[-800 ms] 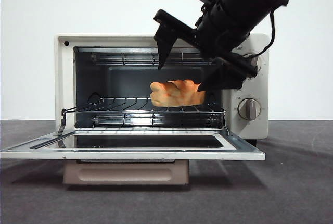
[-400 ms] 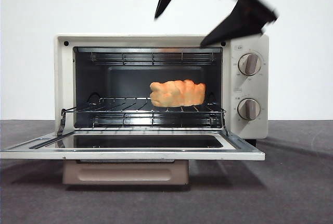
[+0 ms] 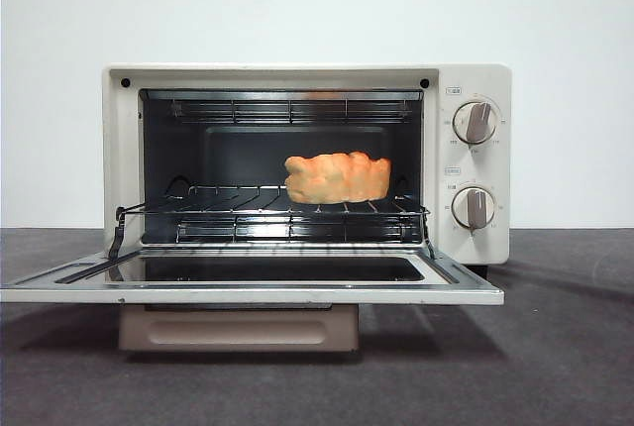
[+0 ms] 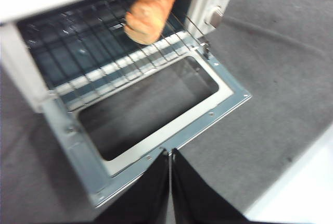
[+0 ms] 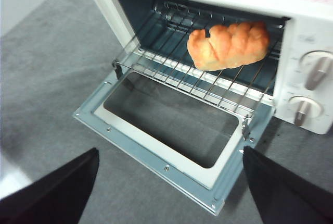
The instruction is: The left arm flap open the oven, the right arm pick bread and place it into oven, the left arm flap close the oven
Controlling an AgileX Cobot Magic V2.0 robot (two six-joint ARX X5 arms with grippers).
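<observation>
Bread (image 3: 337, 177) rests on the rack of the open oven (image 3: 475, 79). Right gripper (image 5: 169, 193) spread, empty; left gripper (image 4: 170, 156) pressed together above the door (image 4: 208, 117), which it must next flap up.

My gripper (image 5: 169, 193) hangs above and in front of the oven (image 5: 307, 21), with my two black jaws spread wide apart and nothing between them. The oven door (image 5: 171, 135) lies folded down flat toward me, its dark glass pane framed by a pale metal border. The bread (image 5: 228, 44) rests on the wire rack (image 5: 177, 67) inside the cavity, toward the right side, next to the control panel. Two knobs (image 5: 316, 72) sit one above the other on that panel. The oven stands on a grey table surface (image 5: 47, 67). I am touching neither the oven nor the bread.
</observation>
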